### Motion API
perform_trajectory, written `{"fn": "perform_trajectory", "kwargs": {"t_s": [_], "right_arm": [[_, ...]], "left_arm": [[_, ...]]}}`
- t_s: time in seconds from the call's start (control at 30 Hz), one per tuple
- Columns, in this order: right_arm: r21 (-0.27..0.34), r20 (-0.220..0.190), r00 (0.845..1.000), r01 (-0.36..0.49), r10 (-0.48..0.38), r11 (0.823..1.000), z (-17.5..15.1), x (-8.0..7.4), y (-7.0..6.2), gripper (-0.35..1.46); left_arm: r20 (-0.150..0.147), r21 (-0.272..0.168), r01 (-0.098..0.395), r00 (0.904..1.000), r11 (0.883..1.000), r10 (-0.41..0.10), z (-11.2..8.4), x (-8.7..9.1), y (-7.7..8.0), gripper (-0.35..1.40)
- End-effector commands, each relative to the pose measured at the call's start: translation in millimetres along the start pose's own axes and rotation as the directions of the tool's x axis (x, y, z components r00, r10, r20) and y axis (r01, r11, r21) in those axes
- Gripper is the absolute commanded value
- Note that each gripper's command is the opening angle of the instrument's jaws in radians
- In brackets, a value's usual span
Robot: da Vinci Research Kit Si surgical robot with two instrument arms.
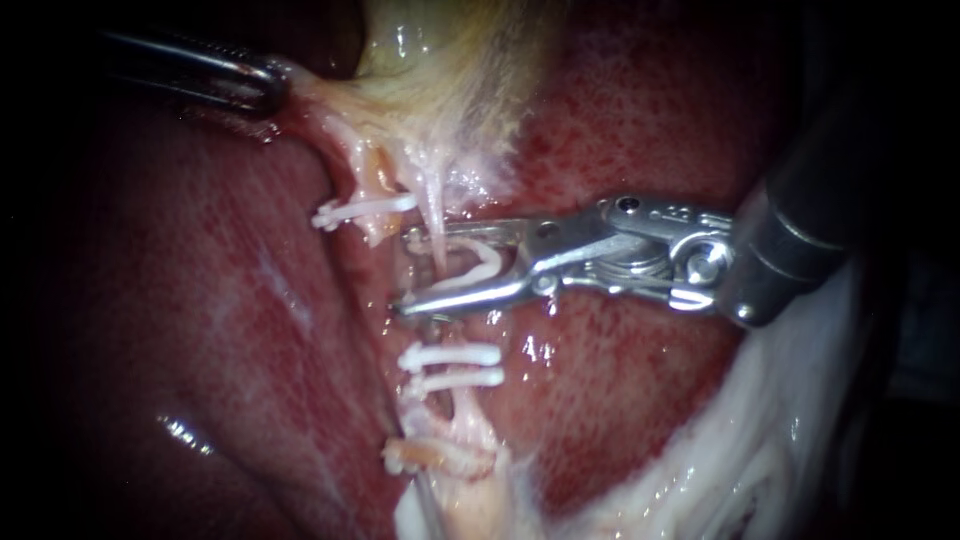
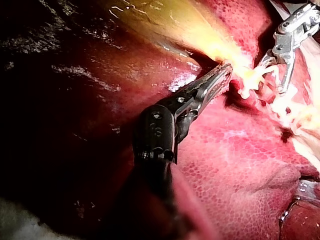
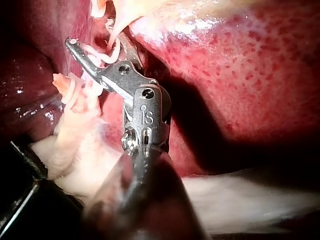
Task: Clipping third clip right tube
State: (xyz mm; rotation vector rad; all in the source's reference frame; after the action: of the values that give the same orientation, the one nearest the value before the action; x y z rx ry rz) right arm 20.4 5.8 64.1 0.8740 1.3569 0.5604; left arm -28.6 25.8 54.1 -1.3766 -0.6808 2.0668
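1. Right tube (image 1: 430, 215): a thin, pale strand. It runs from the gallbladder (image 1: 440, 60) down across the liver (image 1: 200, 300), just beside the orange-tinged left tube (image 1: 372, 180).
2. Set clips (image 1: 452, 355): two white clips lie close together across the right tube, below the right instrument's jaws.
3. Right instrument (image 1: 405, 272): its shaft enters from the right. The end effector stands wide apart and carries the third clip (image 1: 485, 258), which is open and seated against both jaws. The right tube passes through the gap and is not yet squeezed.
4. Left instrument (image 2: 225, 71): the end effector is clenched on the gallbladder's pale edge, as far as the shadowed view allows. The tissue stretches from its jaws toward the tubes.
5. Handling (judged): the tube looks soft, wet and slippery, with almost no weight or stiffness of its own. It probably stays straight only through the left instrument's pull. A sideways drag or a twist of the jaws could tear it or shear it off at the set clips.
6. Where to take hold (judged): the best site is the bare stretch between the gallbladder and the set clips. The clip should sit square across the tube with the whole width inside it. It should stay clear of the left tube and the liver surface beneath.
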Motion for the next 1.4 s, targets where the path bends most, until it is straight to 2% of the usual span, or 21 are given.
{"fn": "perform_trajectory", "kwargs": {"t_s": [0.03,0.3,0.4,0.67,0.87,0.93,1.07,1.17,1.27,1.4], "right_arm": [[0.010,-0.007,1.000,-0.003,0.003,1.000,0.0,0.1,-0.1,0.50],[0.078,-0.049,0.998,-0.028,0.032,0.997,0.3,1.4,-2.4,0.48],[0.087,-0.054,0.998,-0.035,0.040,0.996,0.3,1.9,-2.9,0.47],[0.091,-0.052,0.997,-0.054,0.059,0.994,-0.4,1.9,-2.8,0.34],[0.095,-0.050,0.996,-0.072,0.077,0.993,-1.1,1.8,-2.9,0.03],[0.108,-0.045,0.996,-0.077,0.083,0.991,-1.2,1.8,-2.9,-0.14],[0.119,-0.039,0.994,-0.094,0.099,0.988,-1.3,1.8,-3.0,-0.35],[0.134,-0.031,0.993,-0.110,0.115,0.985,-1.3,1.8,-3.0,-0.35],[0.123,-0.015,0.989,-0.141,0.144,0.982,-1.3,1.8,-3.2,-0.35],[0.119,-0.007,0.990,-0.141,0.143,0.983,-1.2,1.8,-3.4,-0.35]], "left_arm": [[0.000,-0.001,0.000,1.0000,1.000,0.000,0.0,0.0,-0.1,-0.35],[0.000,-0.002,-0.001,1.0000,1.000,0.001,0.0,-0.2,-0.4,-0.35],[0.000,-0.002,-0.001,1.0000,1.000,0.001,0.0,-0.2,-0.4,-0.35],[0.000,-0.002,-0.001,1.0000,1.000,0.001,0.0,-0.2,-0.4,-0.35],[0.000,-0.002,-0.001,1.0000,1.000,0.001,0.0,-0.2,-0.4,-0.35],[0.000,-0.002,-0.001,1.0000,1.000,0.001,0.0,-0.2,-0.4,-0.35],[0.000,-0.002,-0.001,1.0000,1.000,0.001,0.0,-0.2,-0.4,-0.35],[0.000,-0.002,-0.001,1.0000,1.000,0.001,0.0,-0.2,-0.4,-0.35],[0.000,-0.002,-0.001,1.0000,1.000,0.001,0.0,-0.2,-0.4,-0.35],[0.000,-0.002,-0.001,1.0000,1.000,0.001,0.0,-0.2,-0.4,-0.35]]}}
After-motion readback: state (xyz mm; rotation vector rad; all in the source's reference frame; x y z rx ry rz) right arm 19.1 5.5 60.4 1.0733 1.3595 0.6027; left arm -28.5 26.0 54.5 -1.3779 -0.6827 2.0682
